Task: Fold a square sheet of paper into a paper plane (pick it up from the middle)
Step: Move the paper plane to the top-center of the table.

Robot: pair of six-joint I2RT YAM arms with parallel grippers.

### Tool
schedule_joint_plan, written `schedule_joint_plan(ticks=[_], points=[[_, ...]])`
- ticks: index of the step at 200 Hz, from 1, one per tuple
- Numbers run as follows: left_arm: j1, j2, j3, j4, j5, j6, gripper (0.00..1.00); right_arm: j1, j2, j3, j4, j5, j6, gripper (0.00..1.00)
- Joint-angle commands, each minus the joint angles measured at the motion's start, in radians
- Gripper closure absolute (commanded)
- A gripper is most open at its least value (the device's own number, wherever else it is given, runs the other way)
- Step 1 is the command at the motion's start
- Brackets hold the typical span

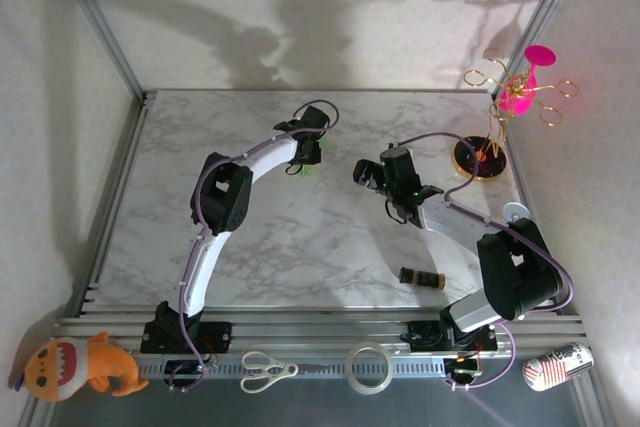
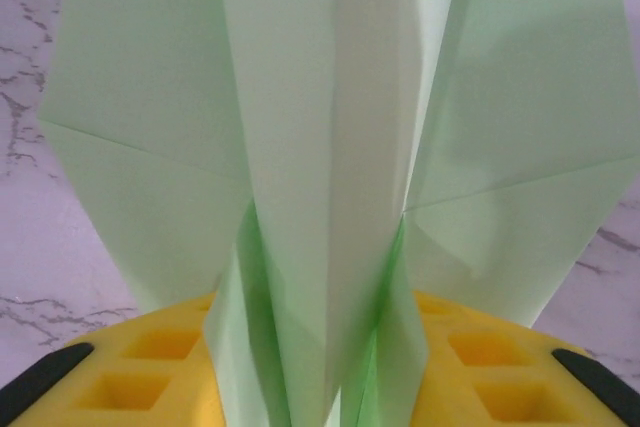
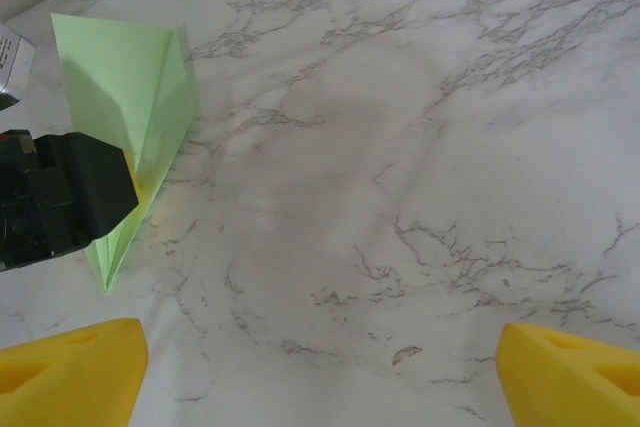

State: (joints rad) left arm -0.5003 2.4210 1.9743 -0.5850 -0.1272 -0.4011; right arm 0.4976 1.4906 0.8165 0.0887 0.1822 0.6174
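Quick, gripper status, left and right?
Left gripper: jaws either side of the paper plane, which sits between them; gripped or loose cannot be told.
Right gripper: open, holding nothing.

Robotics lab: marble table [image 1: 300, 247] inside aluminium frame [image 1: 95, 22], white walls [image 1: 300, 7].

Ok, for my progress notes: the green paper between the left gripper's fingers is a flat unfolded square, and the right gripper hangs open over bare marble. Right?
No. The left wrist view shows a folded, creased paper plane between the fingers of the left gripper. The right gripper does hang open over bare marble.
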Motion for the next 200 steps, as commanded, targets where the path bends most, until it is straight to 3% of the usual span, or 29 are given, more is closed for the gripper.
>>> schedule_joint_plan(ticks=[1,76,200], points=[[0.012,0.073,-0.002,-0.063,-0.038,-0.036,0.6,-0.007,0.008,0.02,0.006,-0.001,0.005,0.08],[0.012,0.09,0.045,-0.089,-0.022,-0.019,0.58,-0.007,0.011,0.021,0.014,-0.014,0.008,0.07],[0.009,-0.092,0.093,-0.081,-0.033,-0.051,0.55,-0.007,-0.001,0.037,0.007,-0.016,0.021,0.07]])
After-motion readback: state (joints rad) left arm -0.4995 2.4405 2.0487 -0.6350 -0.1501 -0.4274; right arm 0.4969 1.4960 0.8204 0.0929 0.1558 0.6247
